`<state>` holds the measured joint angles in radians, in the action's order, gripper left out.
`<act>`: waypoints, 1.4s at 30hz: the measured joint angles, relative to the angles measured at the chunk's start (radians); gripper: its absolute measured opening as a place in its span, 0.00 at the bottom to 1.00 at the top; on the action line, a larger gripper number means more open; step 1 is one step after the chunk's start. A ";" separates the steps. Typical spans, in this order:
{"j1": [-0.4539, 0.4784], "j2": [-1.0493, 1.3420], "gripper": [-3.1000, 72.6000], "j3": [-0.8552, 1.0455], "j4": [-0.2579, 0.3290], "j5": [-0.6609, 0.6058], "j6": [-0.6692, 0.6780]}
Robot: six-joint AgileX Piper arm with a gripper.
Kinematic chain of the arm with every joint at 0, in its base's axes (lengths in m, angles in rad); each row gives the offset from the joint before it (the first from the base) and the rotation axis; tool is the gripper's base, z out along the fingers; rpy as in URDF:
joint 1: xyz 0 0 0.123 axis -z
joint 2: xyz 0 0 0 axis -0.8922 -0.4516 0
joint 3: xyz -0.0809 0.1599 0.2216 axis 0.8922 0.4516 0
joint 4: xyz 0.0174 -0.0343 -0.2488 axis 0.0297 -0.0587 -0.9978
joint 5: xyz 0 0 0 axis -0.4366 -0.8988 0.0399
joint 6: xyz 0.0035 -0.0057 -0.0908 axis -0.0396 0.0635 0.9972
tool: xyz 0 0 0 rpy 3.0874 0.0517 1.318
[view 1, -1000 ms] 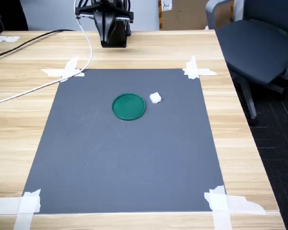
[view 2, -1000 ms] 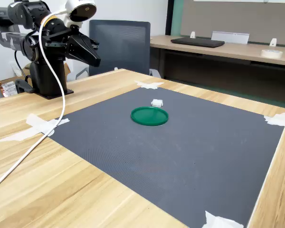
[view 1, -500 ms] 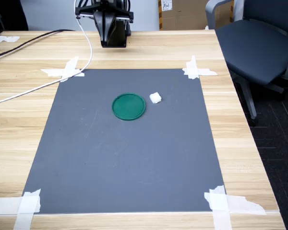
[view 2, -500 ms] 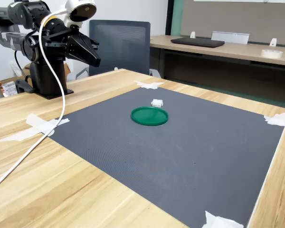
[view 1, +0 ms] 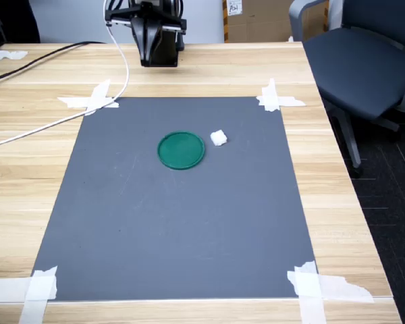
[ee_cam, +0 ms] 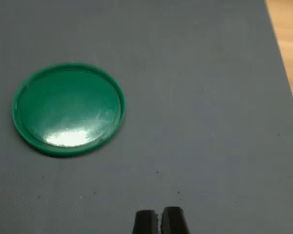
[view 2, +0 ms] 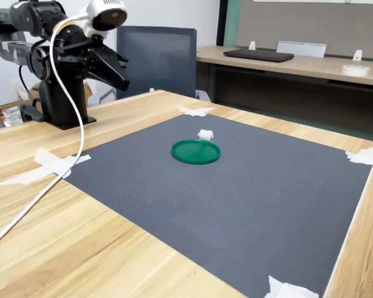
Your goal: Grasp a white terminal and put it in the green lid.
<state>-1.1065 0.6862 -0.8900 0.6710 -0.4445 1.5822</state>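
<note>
The task looks to be at its very start, since nothing is held and the approach is not yet made; going left to right in the second exterior view, the gripper (view 2: 119,73) hangs high by the arm's base at the far left of the wooden table (view 2: 62,248), well apart from the work; its fingertips (ee_cam: 172,220) show in the wrist view pressed nearly together, with only a thin slit between them and nothing in it; next comes the green lid (view 2: 196,151), a flat round disc of glossy plastic with a low raised rim, lying empty near the middle of the dark grey mat (view 2: 248,205), whose surface looks matte and finely grained; just beside the lid, on the first exterior view's right, sits the white terminal (view 1: 218,138), a tiny blocky plastic piece, close to the rim but apart from it; the next move likely calls for the fingers to spread, reach out over the mat and come down astride the small block without nudging it.
</note>
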 joint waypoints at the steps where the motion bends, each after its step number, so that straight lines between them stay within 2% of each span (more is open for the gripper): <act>1: 0.000 -0.020 0.00 -0.021 0.000 -0.004 0.000; 10: 0.000 -0.275 0.00 -0.233 -0.003 -0.009 0.016; 17: 0.000 -0.484 0.00 -0.395 0.006 -0.112 0.181; 22: 0.000 -0.610 0.00 -0.463 0.081 -0.245 0.380; 28: 0.000 -0.706 0.00 -0.544 0.227 -0.400 0.674; 30: -0.007 -0.735 0.00 -0.571 0.249 -0.438 0.736; 33: -0.060 -0.787 0.00 -0.606 0.222 -0.479 0.765; 38: -0.198 -0.877 0.05 -0.648 0.124 -0.515 0.745; 42: -0.276 -0.939 0.18 -0.688 0.065 -0.518 0.673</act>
<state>-1.3828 -0.2528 -1.5785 0.7361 -0.9621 2.2550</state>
